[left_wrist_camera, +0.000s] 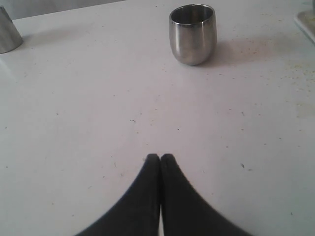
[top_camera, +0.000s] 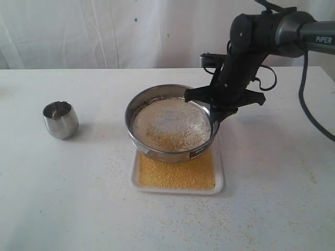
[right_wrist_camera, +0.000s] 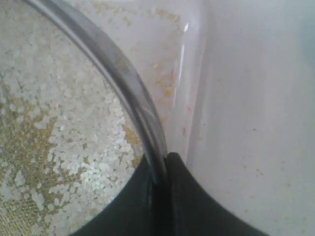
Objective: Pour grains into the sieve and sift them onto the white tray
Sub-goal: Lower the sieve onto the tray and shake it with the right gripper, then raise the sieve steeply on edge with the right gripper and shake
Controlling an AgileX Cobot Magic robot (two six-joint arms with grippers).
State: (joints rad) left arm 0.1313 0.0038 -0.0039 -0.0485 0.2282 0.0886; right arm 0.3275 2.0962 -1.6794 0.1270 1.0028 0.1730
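Observation:
The steel sieve [top_camera: 157, 151] is held tilted above the white tray [top_camera: 220, 180], its mesh covered with whitish coarse bits and some yellow grains [top_camera: 170, 125]. My right gripper [top_camera: 212, 107] is shut on the sieve's right rim. In the right wrist view the rim [right_wrist_camera: 123, 78] runs between the black fingers [right_wrist_camera: 184, 196], with whitish grains [right_wrist_camera: 64, 142] on the mesh to one side and the tray's rim [right_wrist_camera: 192, 73] below. Fine yellow grains [top_camera: 175, 175] lie heaped on the tray under the sieve. My left gripper [left_wrist_camera: 160, 157] is shut and empty over bare table; it does not show in the exterior view.
A small rounded steel cup [top_camera: 60, 119] stands upright on the table at the left, seen also as the cup [left_wrist_camera: 193, 33] in the left wrist view. Another steel object [left_wrist_camera: 7, 32] shows at that view's edge. Yellow grains are scattered on the table [top_camera: 261, 209] around the tray.

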